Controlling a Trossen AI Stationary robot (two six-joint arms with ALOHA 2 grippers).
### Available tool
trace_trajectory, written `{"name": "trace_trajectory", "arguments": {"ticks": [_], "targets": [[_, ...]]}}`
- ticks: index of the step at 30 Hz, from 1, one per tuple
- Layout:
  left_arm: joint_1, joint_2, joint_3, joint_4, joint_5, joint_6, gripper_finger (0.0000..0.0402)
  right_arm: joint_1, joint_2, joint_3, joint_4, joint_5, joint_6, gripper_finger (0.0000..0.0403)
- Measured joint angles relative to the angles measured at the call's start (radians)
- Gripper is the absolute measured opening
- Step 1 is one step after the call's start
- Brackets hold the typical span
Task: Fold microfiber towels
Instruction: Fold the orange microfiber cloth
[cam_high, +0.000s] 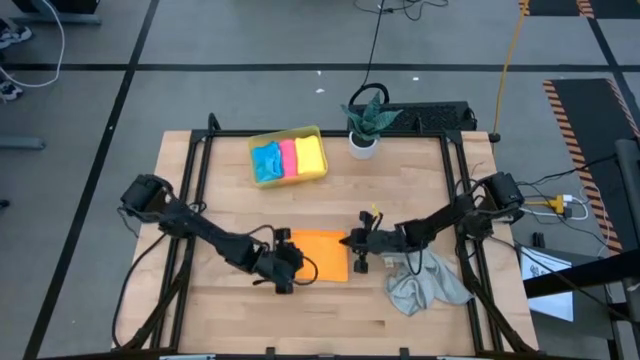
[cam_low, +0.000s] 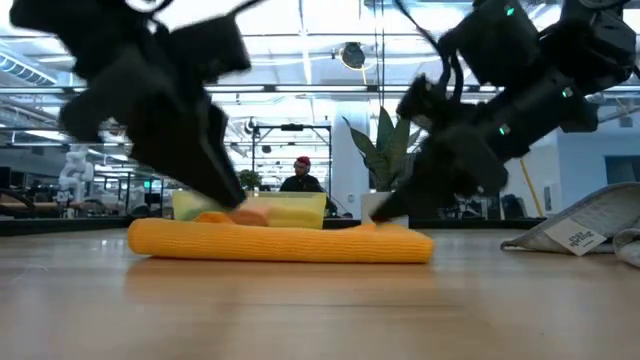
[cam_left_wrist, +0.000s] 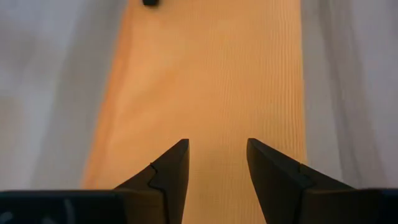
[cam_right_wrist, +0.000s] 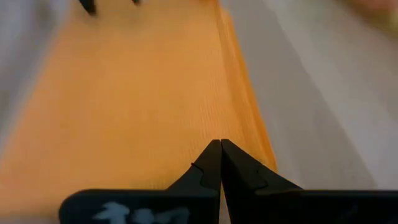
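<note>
- A robotics lab or industrial test hall, not a home: the wooden workbench (cam_high: 300, 310) stands on a bare grey concrete floor (cam_high: 200, 40) marked with dark lines.
- Hazard-striped floor marking (cam_high: 585, 130) runs along the far right of the floor.
- Loose cables (cam_high: 375, 50) and a yellow cord (cam_high: 512, 60) trail across the floor beyond the table.
- The low view looks into a big open hall with a glazed ceiling grid (cam_low: 300, 60), and equipment racks (cam_low: 290, 150).
- A person in a red cap (cam_low: 301, 176) sits far behind the table.
- A potted plant (cam_high: 366, 122) sits at the table's far edge.
</note>
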Motion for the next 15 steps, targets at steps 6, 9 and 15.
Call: {"name": "trace_trajectory", "arguments": {"ticks": [6, 9, 15], "targets": [[0.016, 0.107, 0.006, 0.013, -0.034, 0.006, 0.0163, 0.003, -0.002, 0.002, -0.156, 0.007, 0.061, 0.0], [0.043, 0.113, 0.004, 0.012, -0.075, 0.055, 0.0163, 0.031, -0.003, 0.004, -0.197, 0.031, 0.102, 0.0], [0.083, 0.053, 0.001, 0.006, -0.142, 0.185, 0.0163, 0.124, -0.004, 0.003, -0.204, 0.064, 0.206, 0.0]]}}
